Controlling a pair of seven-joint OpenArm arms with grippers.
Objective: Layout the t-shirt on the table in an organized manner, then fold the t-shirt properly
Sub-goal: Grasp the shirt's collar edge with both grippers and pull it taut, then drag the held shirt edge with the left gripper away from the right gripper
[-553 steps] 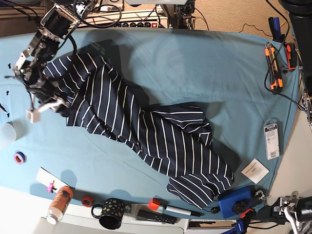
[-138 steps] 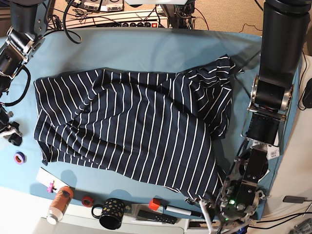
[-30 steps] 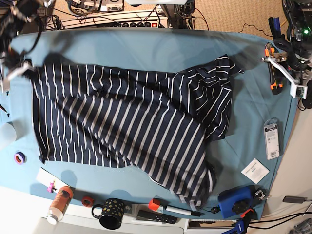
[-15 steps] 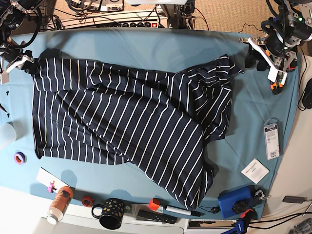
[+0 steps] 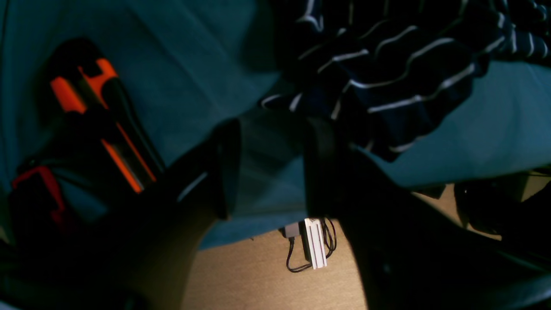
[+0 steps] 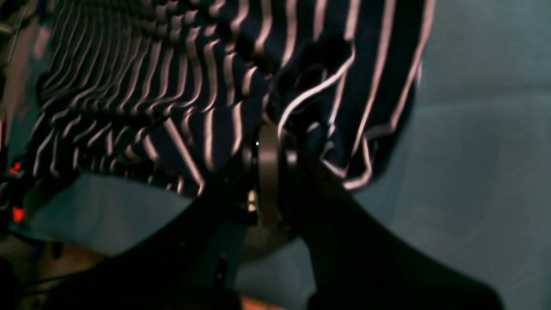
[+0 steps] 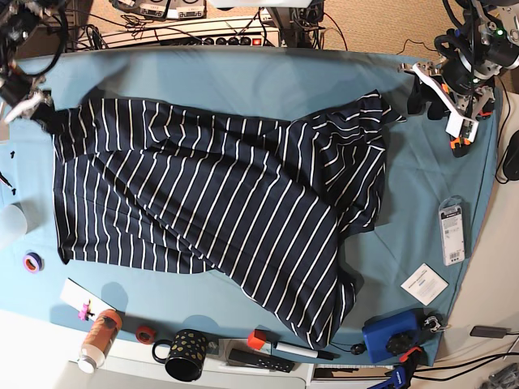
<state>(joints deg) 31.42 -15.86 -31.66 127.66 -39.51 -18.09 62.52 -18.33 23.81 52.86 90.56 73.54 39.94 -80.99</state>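
Note:
The navy t-shirt (image 7: 219, 203) with thin white stripes lies spread over the teal table (image 7: 243, 81), its right part bunched and folded over (image 7: 357, 154). My right gripper (image 7: 36, 109) is at the shirt's upper left corner. In the right wrist view that gripper (image 6: 269, 146) is shut on a pinch of the striped fabric (image 6: 206, 86). My left gripper (image 7: 428, 96) hovers open just right of the shirt's upper right tip. The left wrist view shows its fingers (image 5: 224, 168) apart over bare cloth, with the shirt's edge (image 5: 387, 73) just beyond them.
Orange-handled tools (image 7: 458, 113) lie beside the left gripper, also seen as orange tools (image 5: 107, 129). A packet (image 7: 452, 231) and a white card (image 7: 424, 284) sit at the right. Along the front edge stand a bottle (image 7: 99, 336), a mug (image 7: 182, 354) and a blue box (image 7: 393, 336).
The right gripper has drawn the shirt's upper left corner a little farther left and towards the front. The left arm came in from the right edge towards the shirt's upper right tip, then held still.

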